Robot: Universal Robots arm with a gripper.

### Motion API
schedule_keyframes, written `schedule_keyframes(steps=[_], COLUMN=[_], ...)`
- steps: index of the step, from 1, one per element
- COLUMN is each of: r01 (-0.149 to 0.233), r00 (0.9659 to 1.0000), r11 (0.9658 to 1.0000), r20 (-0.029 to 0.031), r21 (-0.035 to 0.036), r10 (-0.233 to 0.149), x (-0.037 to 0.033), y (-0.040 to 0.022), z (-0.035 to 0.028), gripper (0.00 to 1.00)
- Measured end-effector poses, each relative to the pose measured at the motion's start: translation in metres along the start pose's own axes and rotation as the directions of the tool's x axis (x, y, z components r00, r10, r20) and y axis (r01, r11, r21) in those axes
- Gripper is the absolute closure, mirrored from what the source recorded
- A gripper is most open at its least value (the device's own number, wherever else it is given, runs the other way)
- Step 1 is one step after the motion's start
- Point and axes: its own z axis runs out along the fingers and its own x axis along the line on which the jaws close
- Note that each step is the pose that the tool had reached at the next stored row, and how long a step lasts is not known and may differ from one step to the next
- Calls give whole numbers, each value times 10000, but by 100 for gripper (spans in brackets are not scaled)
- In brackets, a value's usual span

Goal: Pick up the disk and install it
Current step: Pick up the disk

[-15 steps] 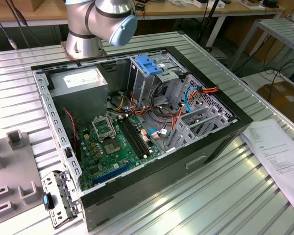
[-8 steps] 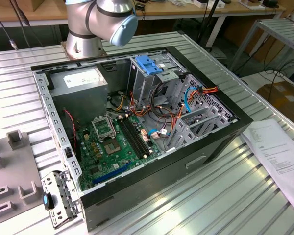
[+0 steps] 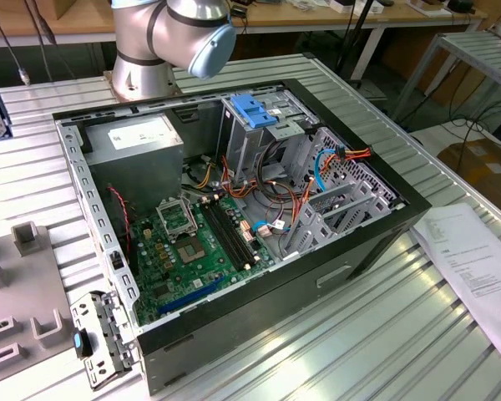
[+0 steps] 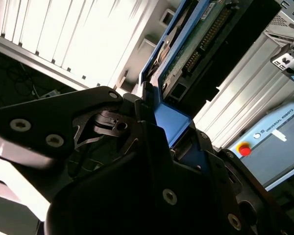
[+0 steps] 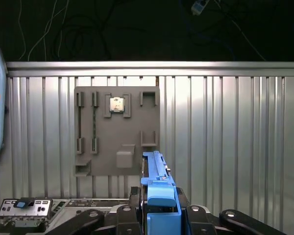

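The pincer (image 5: 159, 203) is clamped on the disk (image 5: 155, 169), above the desk (image 5: 225, 137). Pickup looks done; fitting it into the case (image 3: 259, 313) is still left.

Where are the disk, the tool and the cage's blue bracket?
the disk (image 5: 155, 167), first wrist view, on its blue carrier rail.
the tool (image 5: 159, 197), first wrist view, midway between fingertips, shut on the disk.
blue bracket (image 3: 250, 110), exterior view, on its flat top.

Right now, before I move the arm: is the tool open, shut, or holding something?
Tool: shut on the disk, which stands edge-up between its fingers in the first wrist view.
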Motion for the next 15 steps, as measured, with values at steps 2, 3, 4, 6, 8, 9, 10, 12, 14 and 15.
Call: schedule_keyframes(steps=[2, 3, 4, 6, 8, 9, 10, 12, 14, 15], r01=[-1, 0, -1, 0, 0, 0, 0, -1, -25, -35], r00=[10000, 10000, 10000, 10000, 10000, 10000, 10000, 10000, 10000, 10000], r11=[10000, 10000, 10000, 10000, 10000, 10000, 10000, 10000, 10000, 10000], r20=[0, 0, -1, 0, 0, 0, 0, 0, 0, -2], r21=[0, 0, -1, -1, 0, 0, 0, 0, 2, -1], r10=[1, 0, 1, 0, 0, 0, 0, 1, 25, 35], x=[-1, -1, -2, -2, -3, -3, -3, 10, 80, 92], y=[-46, -92, -142, -200, -257, -275, -313, -370, -403, -430], z=[1, 3, 4, 6, 9, 11, 13, 20, 33, 38], gripper=[63, 63, 63, 63, 63, 63, 63, 63, 63, 63])
